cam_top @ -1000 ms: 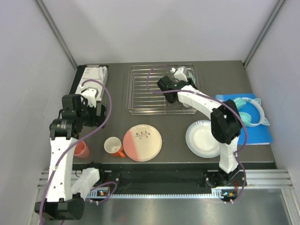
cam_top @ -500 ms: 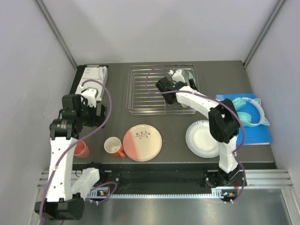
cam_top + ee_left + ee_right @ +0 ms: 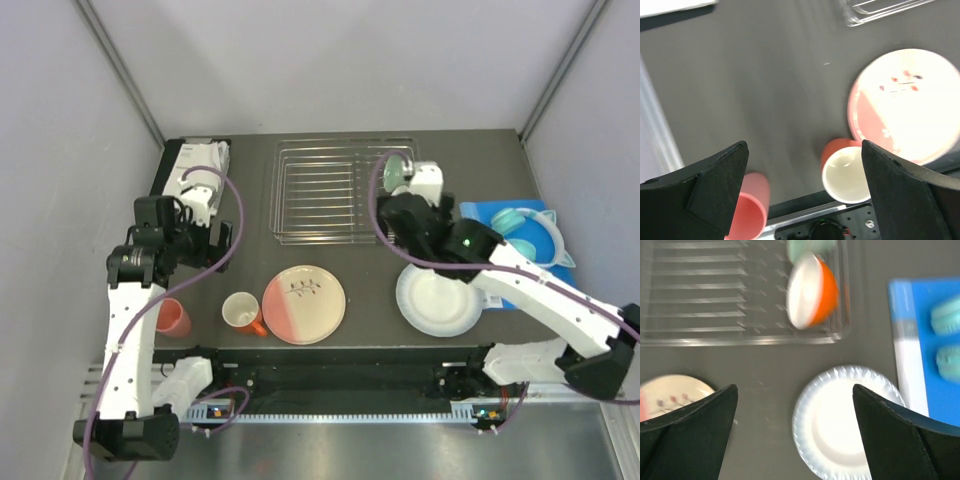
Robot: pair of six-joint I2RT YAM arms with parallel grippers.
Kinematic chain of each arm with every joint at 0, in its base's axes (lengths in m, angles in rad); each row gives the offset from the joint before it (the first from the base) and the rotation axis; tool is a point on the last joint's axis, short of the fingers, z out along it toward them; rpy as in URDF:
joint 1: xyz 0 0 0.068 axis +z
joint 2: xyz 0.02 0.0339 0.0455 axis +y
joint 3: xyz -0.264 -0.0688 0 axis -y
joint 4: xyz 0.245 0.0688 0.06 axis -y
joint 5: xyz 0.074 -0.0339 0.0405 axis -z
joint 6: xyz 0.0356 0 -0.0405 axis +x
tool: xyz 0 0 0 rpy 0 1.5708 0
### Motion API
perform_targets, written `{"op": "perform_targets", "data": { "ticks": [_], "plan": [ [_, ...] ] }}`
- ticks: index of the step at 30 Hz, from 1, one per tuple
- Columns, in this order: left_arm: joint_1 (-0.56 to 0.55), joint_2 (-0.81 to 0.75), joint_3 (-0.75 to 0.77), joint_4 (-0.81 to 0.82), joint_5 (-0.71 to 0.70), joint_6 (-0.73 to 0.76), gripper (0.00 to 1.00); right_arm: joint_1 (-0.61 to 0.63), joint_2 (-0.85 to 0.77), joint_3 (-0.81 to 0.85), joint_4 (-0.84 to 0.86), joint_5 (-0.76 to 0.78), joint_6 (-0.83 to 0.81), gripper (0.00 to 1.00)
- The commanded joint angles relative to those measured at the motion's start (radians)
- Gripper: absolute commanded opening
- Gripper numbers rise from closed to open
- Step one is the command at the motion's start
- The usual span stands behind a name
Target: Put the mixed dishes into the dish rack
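While my right gripper is released, one orange bowl and one mint bowl lie beyond it in the dish rack.

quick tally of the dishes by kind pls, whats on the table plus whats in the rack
plates: 2 (pink-and-cream plate, white plate)
cups and mugs: 2 (orange mug, salmon cup)
bowls: 2 (mint green bowl, orange white-lined bowl in the dish rack)
total: 6
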Motion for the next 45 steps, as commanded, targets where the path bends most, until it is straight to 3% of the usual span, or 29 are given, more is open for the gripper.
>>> {"op": "perform_targets", "data": {
  "ticks": [1,4,9,19,35,45],
  "plan": [
    [-0.005,0.060,0.093,0.008,0.206,0.010,0.97,-0.080,-0.125,-0.263,-0.207,-0.013,0.366,0.95],
    [-0.055,0.134,0.208,0.025,0.275,-0.016,0.96,-0.174,-0.210,-0.388,-0.298,-0.038,0.513,0.96],
    [-0.192,0.229,0.269,0.068,0.264,-0.041,0.95,-0.318,-0.335,-0.497,-0.315,-0.105,0.585,0.98],
    [-0.204,0.198,0.167,0.186,0.280,-0.029,0.99,-0.677,-0.354,-0.623,-0.224,-0.277,0.473,1.00],
    [-0.201,0.201,0.221,0.143,0.226,-0.019,0.99,-0.710,-0.202,-0.752,-0.029,-0.434,0.493,0.99],
    [-0.195,0.226,0.290,0.103,0.267,-0.050,0.99,-0.710,-0.162,-0.790,0.115,-0.470,0.486,0.92]
  ]
}}
